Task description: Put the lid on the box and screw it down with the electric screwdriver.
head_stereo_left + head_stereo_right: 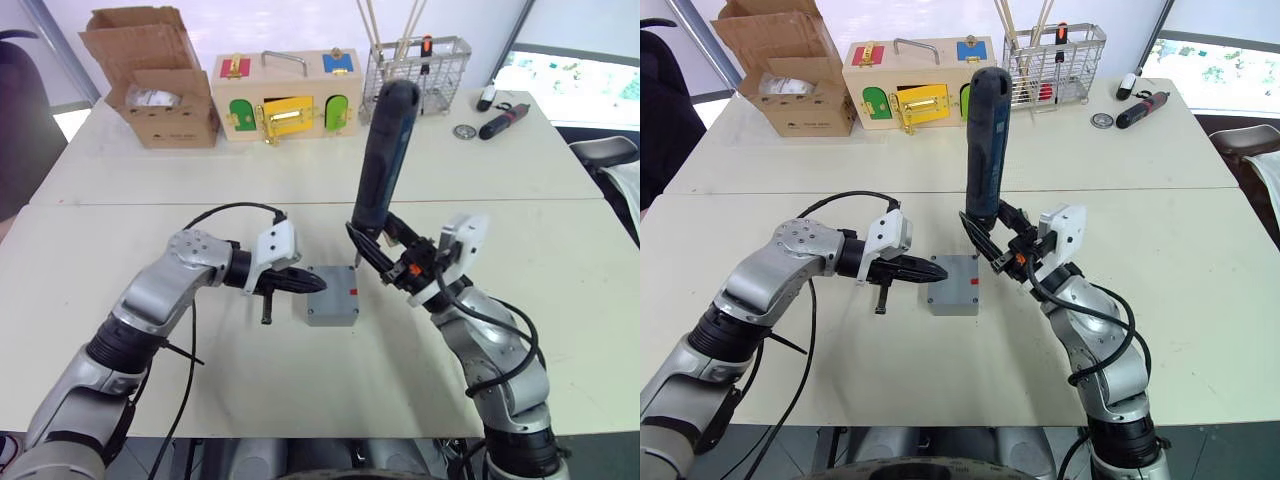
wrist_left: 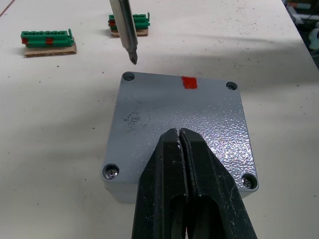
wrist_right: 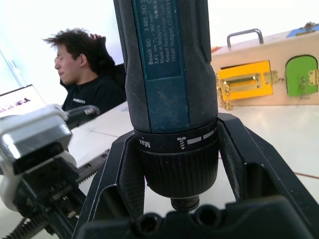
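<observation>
The grey box (image 1: 328, 305) stands mid-table with the lid (image 2: 164, 114) lying flat on it, a red mark (image 2: 189, 82) at its right edge. My left gripper (image 1: 312, 284) is shut and empty, its tips resting on the lid's left side. My right gripper (image 1: 380, 250) is shut on the electric screwdriver (image 1: 386, 150), which it holds upright. The bit tip (image 2: 133, 60) hovers just beyond the lid's far right corner hole (image 2: 129, 76), not in it. Screws show in the two corners nearest my left gripper.
Along the far edge stand a cardboard box (image 1: 150, 95), a wooden box with coloured latches (image 1: 285, 100) and a wire basket (image 1: 420, 65). A dark maroon tool (image 1: 503, 120) lies far right. Two green connector blocks (image 2: 47, 40) lie beyond the box. A person (image 3: 82, 69) sits at the table's left side.
</observation>
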